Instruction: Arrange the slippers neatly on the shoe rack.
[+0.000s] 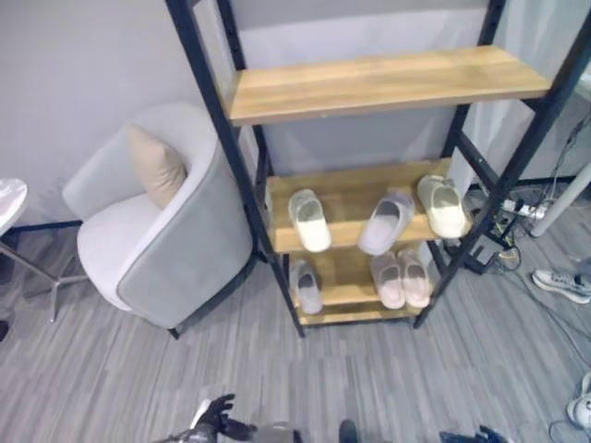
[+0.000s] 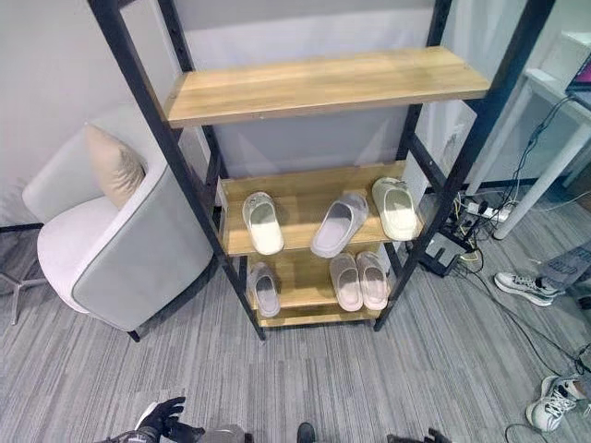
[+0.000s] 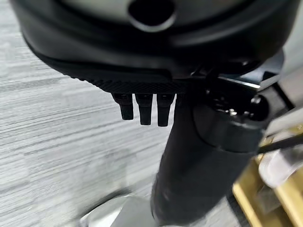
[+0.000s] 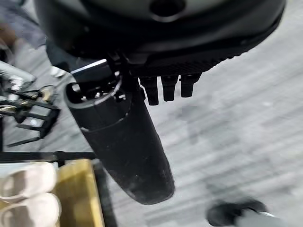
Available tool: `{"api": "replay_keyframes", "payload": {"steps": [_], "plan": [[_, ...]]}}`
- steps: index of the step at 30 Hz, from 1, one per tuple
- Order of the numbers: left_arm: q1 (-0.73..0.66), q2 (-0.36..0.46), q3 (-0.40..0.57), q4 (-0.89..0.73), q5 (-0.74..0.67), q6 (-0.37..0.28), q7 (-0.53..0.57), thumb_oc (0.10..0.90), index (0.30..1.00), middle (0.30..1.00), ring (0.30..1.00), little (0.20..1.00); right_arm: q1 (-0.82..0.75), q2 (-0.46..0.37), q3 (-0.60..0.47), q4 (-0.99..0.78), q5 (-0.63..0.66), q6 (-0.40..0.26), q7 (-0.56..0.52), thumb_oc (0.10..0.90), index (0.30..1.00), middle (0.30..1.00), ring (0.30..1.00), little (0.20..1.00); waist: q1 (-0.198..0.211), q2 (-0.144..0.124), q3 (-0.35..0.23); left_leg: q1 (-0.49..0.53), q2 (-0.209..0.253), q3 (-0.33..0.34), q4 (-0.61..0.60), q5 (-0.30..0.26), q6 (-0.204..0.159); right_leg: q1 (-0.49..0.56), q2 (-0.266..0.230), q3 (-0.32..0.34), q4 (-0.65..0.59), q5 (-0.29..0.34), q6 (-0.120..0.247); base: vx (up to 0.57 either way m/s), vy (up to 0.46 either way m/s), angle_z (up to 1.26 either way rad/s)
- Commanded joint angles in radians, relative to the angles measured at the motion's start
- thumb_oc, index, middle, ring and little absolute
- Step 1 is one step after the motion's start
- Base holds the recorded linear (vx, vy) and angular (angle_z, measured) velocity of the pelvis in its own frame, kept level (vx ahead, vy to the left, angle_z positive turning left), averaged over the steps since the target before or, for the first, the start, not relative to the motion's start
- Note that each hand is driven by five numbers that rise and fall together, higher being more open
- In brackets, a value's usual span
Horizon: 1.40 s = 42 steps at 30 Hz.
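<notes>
1. On the rack [image 1: 277,231], three slippers [image 1: 309,220] lie on the middle shelf; the centre one [image 1: 386,221] is tilted, its toe over the front edge, and could be knocked down.
2. Three more lie on the bottom shelf.
3. The left hand [image 1: 214,417] and right hand [image 4: 137,146] are held low, fingers relaxed, nothing held.

The rack [image 2: 434,221] carries three slippers [image 2: 263,222] on its middle shelf [image 2: 300,196] and apparently three more on the bottom shelf [image 2: 300,288]: one left, a pair [image 2: 360,281] right.
</notes>
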<state>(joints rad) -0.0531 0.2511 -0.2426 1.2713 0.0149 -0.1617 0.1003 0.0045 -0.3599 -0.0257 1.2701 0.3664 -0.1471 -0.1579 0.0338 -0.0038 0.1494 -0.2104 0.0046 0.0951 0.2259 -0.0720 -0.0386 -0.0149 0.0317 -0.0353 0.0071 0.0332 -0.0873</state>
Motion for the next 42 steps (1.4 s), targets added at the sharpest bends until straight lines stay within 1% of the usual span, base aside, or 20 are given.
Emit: {"api": "replay_keyframes", "payload": {"steps": [1, 2, 5, 10, 11, 12, 14, 16, 17, 18, 19, 22, 23, 25, 26, 27, 29, 34, 39, 42], "plan": [[0.046, -0.038, -0.049, 0.014, 0.036, -0.01, 0.008, 0.8, 0.9, 0.9, 0.9, 0.9, 0.05, -0.051, -0.023, -0.055, 0.017, -0.047, -0.039, 0.8, 0.9, 0.9, 0.9, 0.9, 0.023, 0.011, -0.019, 0.07, -0.022, -0.057, -0.111, 0.063, 0.011, 0.018, -0.021, -0.012, 0.092, -0.1, 0.13, 0.18, 0.077, -0.28], [0.054, -0.038, -0.049, 0.022, 0.049, -0.008, 0.007, 0.8, 0.9, 0.9, 0.9, 0.9, 0.052, -0.055, -0.027, -0.075, 0.009, -0.052, -0.052, 0.8, 0.9, 0.9, 0.9, 0.9, 0.02, 0.016, -0.036, 0.11, -0.028, -0.068, -0.137, 0.06, 0.018, 0.019, -0.019, -0.01, 0.086, -0.103, 0.134, 0.13, 0.068, -0.43], [0.064, -0.038, -0.04, 0.034, 0.052, -0.005, 0.008, 0.8, 0.9, 0.9, 0.9, 0.9, 0.054, -0.058, -0.036, -0.095, 0.011, -0.056, -0.052, 0.8, 0.9, 0.9, 0.9, 0.9, 0.017, 0.016, -0.051, 0.133, -0.035, -0.074, -0.149, 0.058, 0.023, 0.026, -0.022, 0.0, 0.081, -0.106, 0.135, 0.11, 0.093, -0.3], [0.083, -0.026, -0.01, 0.065, 0.073, 0.01, 0.01, 0.8, 0.9, 0.9, 0.9, 0.9, 0.061, -0.063, -0.062, -0.212, 0.008, -0.061, -0.06, 0.8, 0.9, 0.9, 0.9, 0.9, 0.014, 0.014, -0.069, 0.188, -0.053, -0.065, -0.164, 0.029, 0.049, 0.037, -0.034, 0.022, 0.122, -0.128, 0.153, 0.09, 0.155, -0.15], [0.089, -0.024, -0.001, 0.063, 0.071, 0.011, 0.015, 0.8, 0.9, 0.9, 0.9, 0.9, 0.076, -0.056, -0.075, -0.296, 0.007, -0.065, -0.062, 0.8, 0.9, 0.9, 0.9, 0.9, 0.012, 0.018, -0.063, 0.199, -0.059, -0.071, -0.166, 0.017, 0.067, 0.005, -0.039, 0.027, 0.202, -0.129, 0.164, 0.03, 0.141, -0.17], [0.089, -0.024, -0.001, 0.063, 0.071, 0.011, 0.015, 0.8, 0.9, 0.9, 0.9, 0.9, 0.077, -0.056, -0.075, -0.298, 0.007, -0.064, -0.062, 0.8, 0.9, 0.9, 0.9, 0.9, 0.013, 0.017, -0.064, 0.198, -0.06, -0.07, -0.166, 0.017, 0.067, 0.001, -0.04, 0.029, 0.208, -0.132, 0.164, -0.02, 0.143, -0.23], [0.077, -0.02, 0.007, 0.057, 0.068, 0.01, 0.019, 0.8, 0.9, 0.9, 0.9, 0.9, 0.077, -0.051, -0.085, -0.372, -0.001, -0.071, -0.067, 0.8, 0.9, 0.9, 0.9, 0.9, 0.005, 0.021, -0.037, 0.199, -0.058, -0.06, -0.165, 0.02, 0.079, -0.064, -0.05, 0.024, 0.334, -0.118, 0.194, -0.1, 0.112, -0.16], [0.065, -0.013, 0.007, 0.049, 0.073, 0.011, 0.017, 0.8, 0.9, 0.9, 0.9, 0.9, 0.083, -0.05, -0.099, -0.441, -0.009, -0.077, -0.079, 0.8, 0.9, 0.9, 0.9, 0.9, -0.007, 0.023, -0.021, 0.203, -0.054, -0.057, -0.17, 0.026, 0.083, -0.093, -0.055, 0.017, 0.413, -0.109, 0.21, -0.07, 0.093, -0.11], [0.066, -0.012, 0.006, 0.04, 0.083, 0.008, 0.023, 0.8, 0.9, 0.9, 0.9, 0.9, 0.081, -0.052, -0.111, -0.506, -0.022, -0.092, -0.09, 0.8, 0.9, 0.9, 0.9, 0.9, -0.006, 0.027, -0.025, 0.21, -0.05, -0.047, -0.181, 0.023, 0.084, -0.094, -0.095, -0.026, 0.404, -0.105, 0.215, 0.0, 0.038, -0.06], [0.066, -0.012, 0.006, 0.04, 0.083, 0.008, 0.023, 0.8, 0.9, 0.9, 0.9, 0.9, 0.082, -0.051, -0.111, -0.508, -0.023, -0.091, -0.091, 0.8, 0.9, 0.9, 0.9, 0.9, -0.007, 0.027, -0.025, 0.211, -0.051, -0.049, -0.181, 0.024, 0.084, -0.093, -0.095, -0.027, 0.403, -0.105, 0.215, 0.02, -0.008, -0.07], [0.065, -0.01, 0.008, 0.038, 0.077, 0.008, 0.026, 0.8, 0.9, 0.9, 0.9, 0.9, 0.076, -0.051, -0.11, -0.545, -0.028, -0.1, -0.095, 0.8, 0.9, 0.9, 0.9, 0.9, -0.005, 0.031, -0.03, 0.213, -0.044, -0.052, -0.188, 0.024, 0.083, -0.094, -0.115, -0.039, 0.384, -0.106, 0.212, 0.01, -0.053, -0.07], [0.069, -0.008, 0.037, 0.031, 0.032, 0.008, 0.031, 0.8, 0.9, 0.9, 0.9, 0.9, 0.069, -0.049, -0.088, -0.674, -0.054, -0.114, -0.088, 0.8, 0.9, 0.9, 0.9, 0.9, 0.005, 0.034, -0.037, 0.212, -0.027, -0.066, -0.182, 0.012, 0.079, -0.097, -0.175, -0.025, 0.3, -0.077, 0.214, 0.02, -0.102, -0.09], [0.07, -0.01, 0.04, 0.032, 0.029, 0.007, 0.03, 0.8, 0.9, 0.9, 0.9, 0.9, 0.075, -0.051, -0.08, -0.719, -0.077, -0.111, -0.087, 0.8, 0.9, 0.9, 0.9, 0.9, 0.008, 0.026, -0.04, 0.211, -0.033, -0.066, -0.175, 0.004, 0.079, -0.082, -0.185, -0.02, 0.248, -0.066, 0.218, 0.07, -0.118, -0.16], [0.075, -0.011, 0.056, 0.033, 0.039, 0.002, 0.04, 0.8, 0.9, 0.9, 0.9, 0.9, 0.121, -0.025, -0.09, -0.846, -0.109, -0.118, -0.082, 0.8, 0.9, 0.9, 0.9, 0.9, 0.002, 0.01, -0.054, 0.221, -0.039, -0.066, -0.172, -0.005, 0.078, -0.066, -0.176, 0.025, 0.194, -0.045, 0.235, 0.12, -0.155, -0.24], [0.092, -0.014, 0.078, 0.036, 0.044, -0.002, 0.042, 0.8, 0.9, 0.9, 0.9, 0.9, 0.185, -0.012, -0.101, -0.989, -0.153, -0.134, -0.071, 0.8, 0.9, 0.9, 0.9, 0.9, 0.006, 0.0, -0.067, 0.229, -0.034, -0.057, -0.179, -0.005, 0.071, -0.047, -0.164, 0.044, 0.157, -0.043, 0.239, 0.13, -0.19, -0.1], [0.096, -0.019, 0.083, 0.035, 0.045, -0.004, 0.041, 0.8, 0.9, 0.9, 0.9, 0.9, 0.206, -0.007, -0.103, -1.035, -0.166, -0.135, -0.062, 0.8, 0.9, 0.9, 0.9, 0.9, 0.006, -0.002, -0.071, 0.233, -0.031, -0.057, -0.187, -0.003, 0.068, -0.038, -0.161, 0.046, 0.14, -0.043, 0.239, 0.11, -0.199, 0.03], [0.101, -0.023, 0.088, 0.035, 0.049, -0.007, 0.041, 0.8, 0.9, 0.9, 0.9, 0.9, 0.226, -0.006, -0.104, -1.087, -0.18, -0.141, -0.051, 0.8, 0.9, 0.9, 0.9, 0.9, 0.008, -0.003, -0.077, 0.239, -0.025, -0.059, -0.199, 0.002, 0.063, -0.025, -0.157, 0.04, 0.118, -0.043, 0.236, 0.05, -0.117, 0.1], [0.11, -0.054, 0.06, 0.031, 0.093, -0.013, 0.033, 0.8, 0.9, 0.9, 0.9, 0.9, 0.264, -0.03, -0.117, -1.328, -0.238, -0.161, -0.028, 0.8, 0.9, 0.9, 0.9, 0.9, 0.015, -0.004, -0.094, 0.256, 0.001, -0.089, -0.258, 0.037, 0.041, 0.013, -0.139, 0.003, 0.064, -0.053, 0.218, 0.05, -0.117, 0.07], [0.116, -0.058, 0.035, 0.02, 0.126, -0.008, 0.032, 0.8, 0.9, 0.9, 0.9, 0.9, 0.219, -0.062, -0.132, -1.436, -0.274, -0.162, -0.051, 0.8, 0.9, 0.9, 0.9, 0.9, 0.027, -0.004, -0.103, 0.263, 0.011, -0.107, -0.286, 0.057, 0.033, 0.029, -0.127, -0.025, 0.043, -0.054, 0.208, 0.03, -0.039, 0.18], [0.118, -0.055, 0.021, 0.02, 0.14, -0.005, 0.028, 0.8, 0.9, 0.9, 0.9, 0.9, 0.143, -0.094, -0.115, -1.483, -0.287, -0.167, -0.061, 0.8, 0.9, 0.9, 0.9, 0.9, 0.043, -0.011, -0.11, 0.27, 0.015, -0.115, -0.301, 0.061, 0.031, 0.045, -0.122, -0.036, 0.023, -0.055, 0.204, 0.05, -0.011, 0.11]]}}
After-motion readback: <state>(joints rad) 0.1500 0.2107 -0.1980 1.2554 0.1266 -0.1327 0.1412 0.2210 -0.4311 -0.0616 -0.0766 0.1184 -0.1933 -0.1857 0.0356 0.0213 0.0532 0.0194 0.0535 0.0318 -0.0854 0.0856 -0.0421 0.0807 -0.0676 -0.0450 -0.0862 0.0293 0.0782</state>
